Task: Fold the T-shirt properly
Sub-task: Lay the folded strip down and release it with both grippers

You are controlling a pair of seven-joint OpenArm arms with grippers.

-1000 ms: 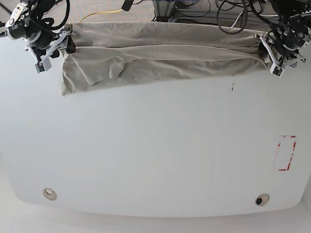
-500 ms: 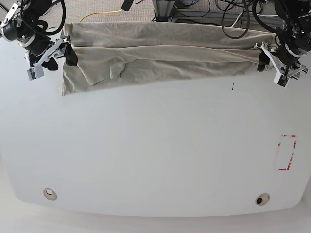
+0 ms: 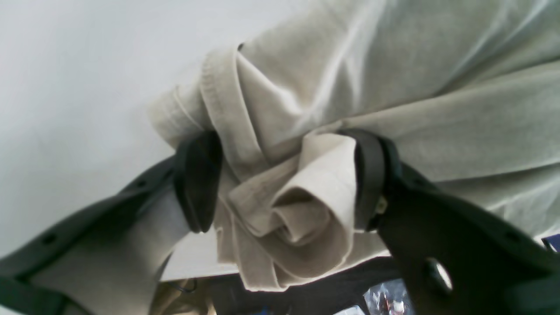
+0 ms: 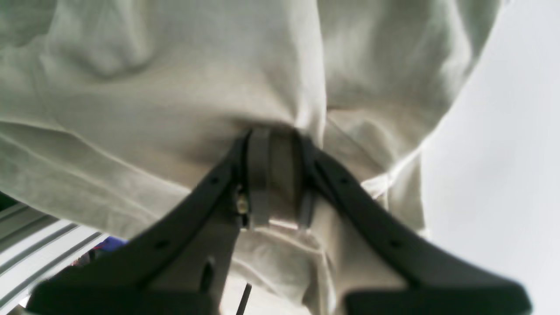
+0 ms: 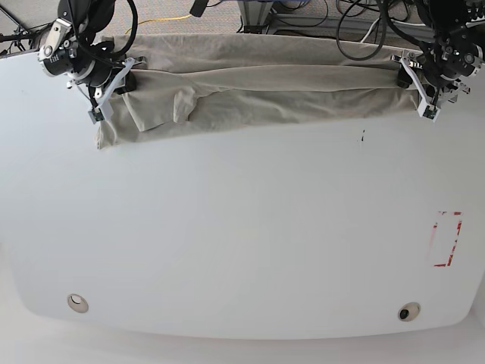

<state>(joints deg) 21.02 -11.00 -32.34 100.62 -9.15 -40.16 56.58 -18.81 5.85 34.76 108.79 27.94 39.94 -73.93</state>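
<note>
Two arms are on the T-shirt [image 5: 258, 83], one at each end, and my worry is an uneven pull. The left gripper [image 3: 280, 179] has its jaws wide but packed with a thick rolled wad of hem and folds; I judge that bundle could slip out a layer at a time, or drag only the top layers if I lift. The right gripper [image 4: 275, 175] has its jaws drawn close on a thin pinch of cloth near the shirt's edge, so that side may hold fewer layers than the other. Pulling the two apart could skew the fold or tug the far edge off the desk [image 5: 242, 243], since the shirt already lies right along the back rim.

The shirt is beige, soft and creased, stretched as a long band across the far edge of the desk, folded lengthwise on itself. A loose flap, likely a sleeve, hangs wrinkled toward me near the right gripper's end.
</note>
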